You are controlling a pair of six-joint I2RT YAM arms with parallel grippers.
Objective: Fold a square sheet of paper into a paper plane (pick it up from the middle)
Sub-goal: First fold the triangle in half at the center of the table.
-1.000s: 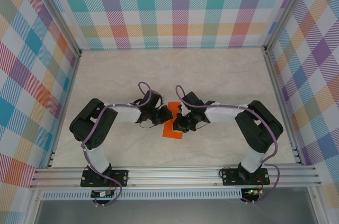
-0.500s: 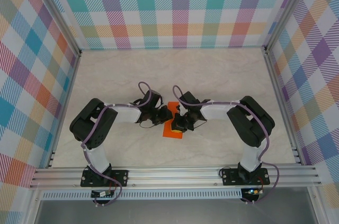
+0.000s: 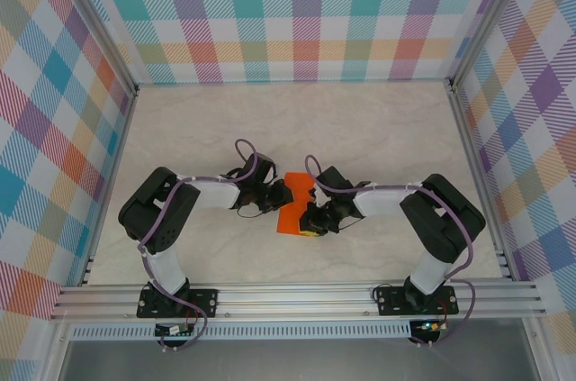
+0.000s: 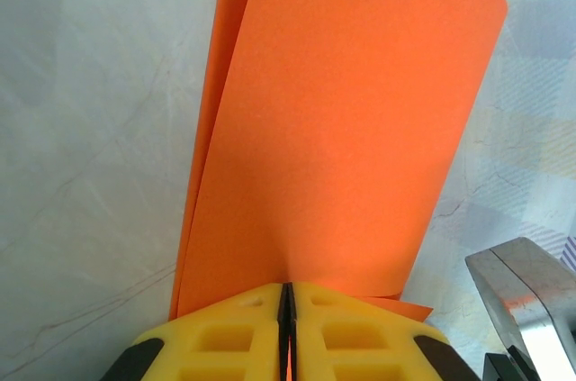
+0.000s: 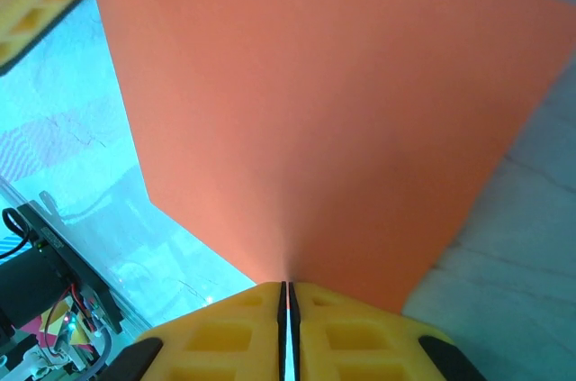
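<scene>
- The square sheet of paper (image 3: pixel 295 205) is near the middle of the desk (image 3: pixel 378 129), a little toward the front edge, between the two hands.
- The left hand (image 3: pixel 281 194) is at the left side of the sheet and presses it down with the fingertips.
- The right hand (image 3: pixel 310 219) is at the right side, somewhat nearer to the front, and slides its fingertips over the paper.
- From the left hand, the sheet runs away in two layers, one over the other.
- The left arm (image 3: pixel 157 219) and the right arm (image 3: pixel 441 219) reach inward from the rail (image 3: pixel 297 295) at the near edge.
- The back wall (image 3: pixel 297 12) stands behind the desk.
</scene>
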